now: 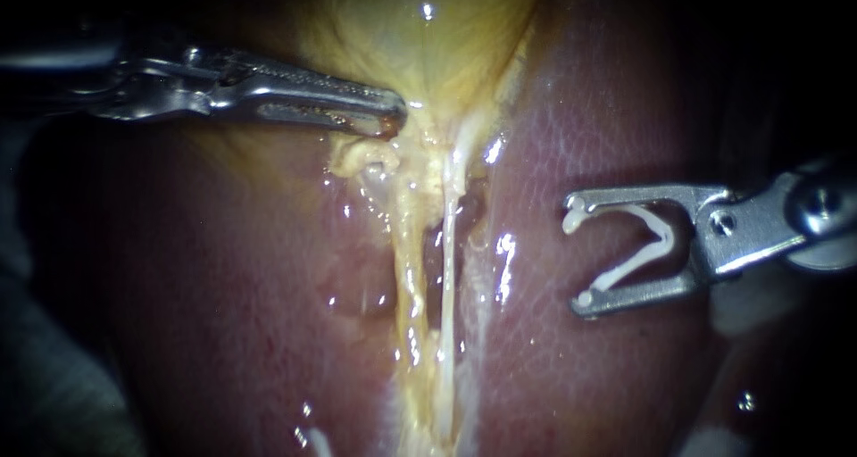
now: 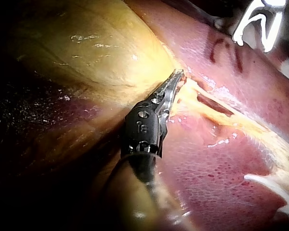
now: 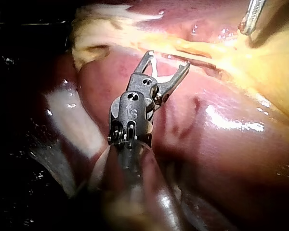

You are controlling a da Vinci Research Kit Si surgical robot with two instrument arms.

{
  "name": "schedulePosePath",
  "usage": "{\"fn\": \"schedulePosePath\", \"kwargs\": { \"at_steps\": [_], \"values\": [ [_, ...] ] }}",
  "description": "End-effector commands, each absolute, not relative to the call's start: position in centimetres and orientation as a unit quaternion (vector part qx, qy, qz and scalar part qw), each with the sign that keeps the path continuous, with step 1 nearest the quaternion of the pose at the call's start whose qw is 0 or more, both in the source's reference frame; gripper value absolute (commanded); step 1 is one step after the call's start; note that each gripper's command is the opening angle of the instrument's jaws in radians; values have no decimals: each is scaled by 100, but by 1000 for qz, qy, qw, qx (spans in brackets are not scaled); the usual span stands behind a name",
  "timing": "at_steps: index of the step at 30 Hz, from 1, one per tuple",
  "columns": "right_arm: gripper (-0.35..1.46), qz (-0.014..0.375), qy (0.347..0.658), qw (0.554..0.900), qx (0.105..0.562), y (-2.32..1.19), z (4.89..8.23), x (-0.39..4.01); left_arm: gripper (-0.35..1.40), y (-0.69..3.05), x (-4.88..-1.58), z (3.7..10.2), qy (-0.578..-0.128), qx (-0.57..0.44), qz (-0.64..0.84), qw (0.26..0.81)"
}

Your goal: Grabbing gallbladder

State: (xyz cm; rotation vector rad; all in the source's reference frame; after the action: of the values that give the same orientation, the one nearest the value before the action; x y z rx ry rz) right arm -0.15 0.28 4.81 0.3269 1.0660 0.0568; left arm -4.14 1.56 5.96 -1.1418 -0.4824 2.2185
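Gallbladder (image 1: 420, 37) tissue touches the tip of my left instrument (image 1: 395, 116), pincer closed; my right instrument (image 1: 576, 261), over the liver (image 1: 580, 377), grips a spread white clip (image 1: 662, 236) in its pincer.

The gallbladder (image 1: 420, 37) runs off the endoscope view's upper edge. The shaft of the left instrument (image 1: 393, 113) blurs into darkness at the left edge. That of the right instrument (image 1: 576, 259) is cut off at the right. In the left wrist view the right instrument is only cropped white glare. In the right wrist view its clip (image 3: 154, 67) is a thin sliver.
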Motion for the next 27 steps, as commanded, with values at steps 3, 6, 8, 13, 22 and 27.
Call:
{"fn": "schedulePosePath", "kwargs": {
  "at_steps": [3, 6, 8, 13, 22, 27],
  "values": [
    [49, 27, 506, 848, 155, 28, 481, -15, -35, 156, -413, 595, -182, -429, 834, 296],
    [49, 27, 506, 848, 155, 28, 481, -16, -35, 156, -412, 594, -183, -429, 834, 296],
    [49, 27, 506, 848, 155, 28, 481, -16, -35, 156, -412, 593, -183, -429, 833, 296],
    [49, 27, 506, 848, 155, 28, 481, -16, -35, 156, -411, 591, -183, -429, 833, 296],
    [49, 27, 506, 848, 155, 28, 481, -16, 22, 156, -412, 591, -182, -429, 834, 297],
    [49, 27, 506, 848, 155, 28, 481, -16, 47, 154, -411, 589, -183, -429, 833, 296]
  ]
}}
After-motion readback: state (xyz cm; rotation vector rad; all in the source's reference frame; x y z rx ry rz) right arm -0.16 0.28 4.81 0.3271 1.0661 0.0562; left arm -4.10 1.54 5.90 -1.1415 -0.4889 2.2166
